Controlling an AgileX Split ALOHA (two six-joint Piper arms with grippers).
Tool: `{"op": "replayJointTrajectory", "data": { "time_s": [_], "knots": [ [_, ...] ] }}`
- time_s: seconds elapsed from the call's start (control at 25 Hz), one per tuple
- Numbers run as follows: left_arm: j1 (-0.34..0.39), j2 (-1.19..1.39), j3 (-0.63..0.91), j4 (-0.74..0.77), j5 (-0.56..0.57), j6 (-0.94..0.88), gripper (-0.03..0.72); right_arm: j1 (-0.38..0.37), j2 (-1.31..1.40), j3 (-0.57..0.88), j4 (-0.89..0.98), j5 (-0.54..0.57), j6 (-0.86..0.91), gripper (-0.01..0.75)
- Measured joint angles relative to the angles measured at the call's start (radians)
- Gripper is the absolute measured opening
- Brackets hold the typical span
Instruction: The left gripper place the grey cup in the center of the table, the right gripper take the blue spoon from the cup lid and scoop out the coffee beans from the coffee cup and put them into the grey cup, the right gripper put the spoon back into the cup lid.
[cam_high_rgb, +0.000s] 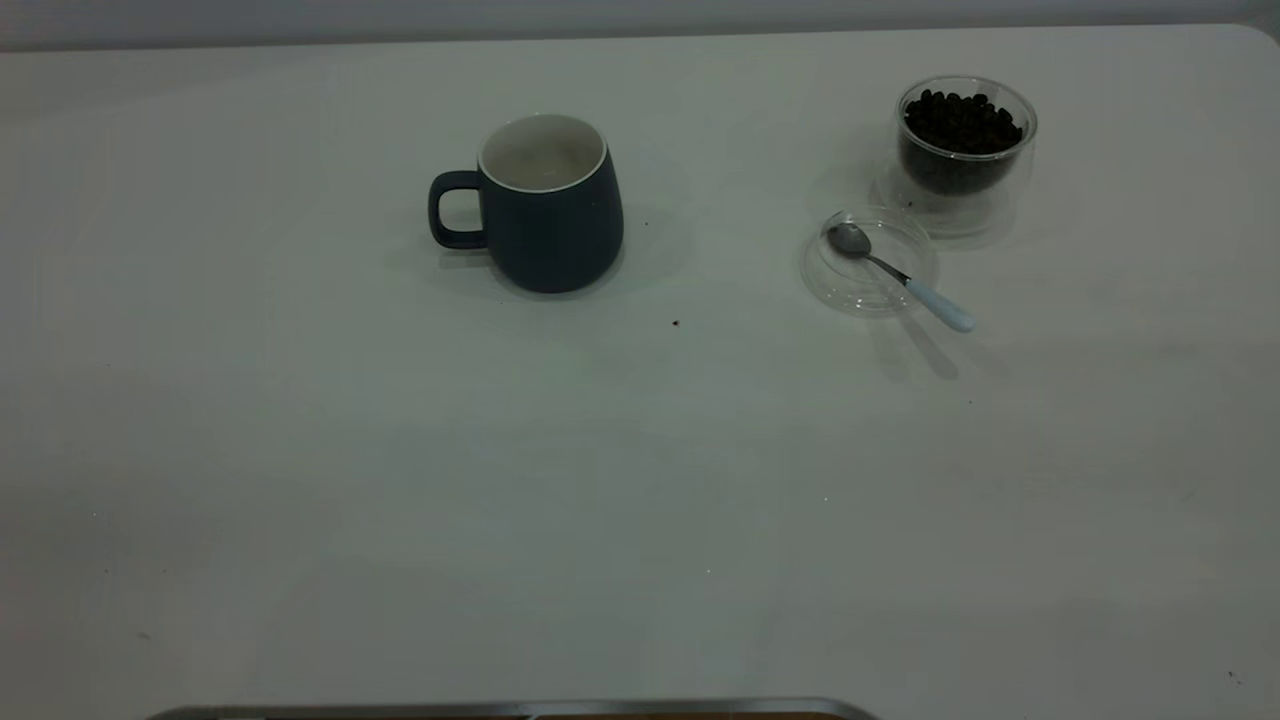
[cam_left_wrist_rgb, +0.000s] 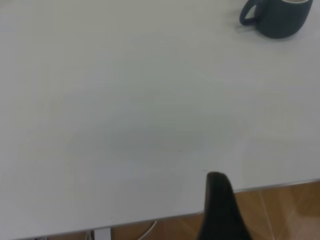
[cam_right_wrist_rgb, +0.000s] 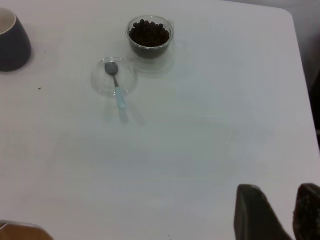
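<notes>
Right gripper (cam_right_wrist_rgb: 277, 212) hangs slightly parted, holding nothing.

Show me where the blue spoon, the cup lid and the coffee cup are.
blue spoon (cam_high_rgb: 938, 305): exterior view, on its pale handle.
cup lid (cam_high_rgb: 832, 285): exterior view, on the clear rim, left of the spoon.
coffee cup (cam_high_rgb: 968, 195): exterior view, on the glass wall below the beans.

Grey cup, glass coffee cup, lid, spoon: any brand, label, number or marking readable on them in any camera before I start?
None: no readable text in any view.
grey cup: plain dark outside, plain white inside.
coffee cup: clear glass, only coffee beans show.
cup lid: clear, unmarked.
blue spoon: no stamp visible; too small to rule out.
table: only tiny dark specks.
</notes>
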Motion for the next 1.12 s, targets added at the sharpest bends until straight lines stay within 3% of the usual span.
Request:
{"op": "replayJointTrajectory", "data": {
  "time_s": [0.2,0.48,1.12],
  "knots": [
    [0.000,0.000,0.000,0.000,0.000,0.000,0.555,0.085,0.000,0.000,-0.019,-0.001,0.027,0.237],
    [0.000,0.000,0.000,0.000,0.000,0.000,0.555,0.091,0.000,0.000,-0.099,-0.006,0.134,0.237],
    [0.000,0.000,0.000,0.000,0.000,0.003,0.555,0.095,0.000,0.001,-0.102,-0.007,0.139,0.239]
  ]
}}
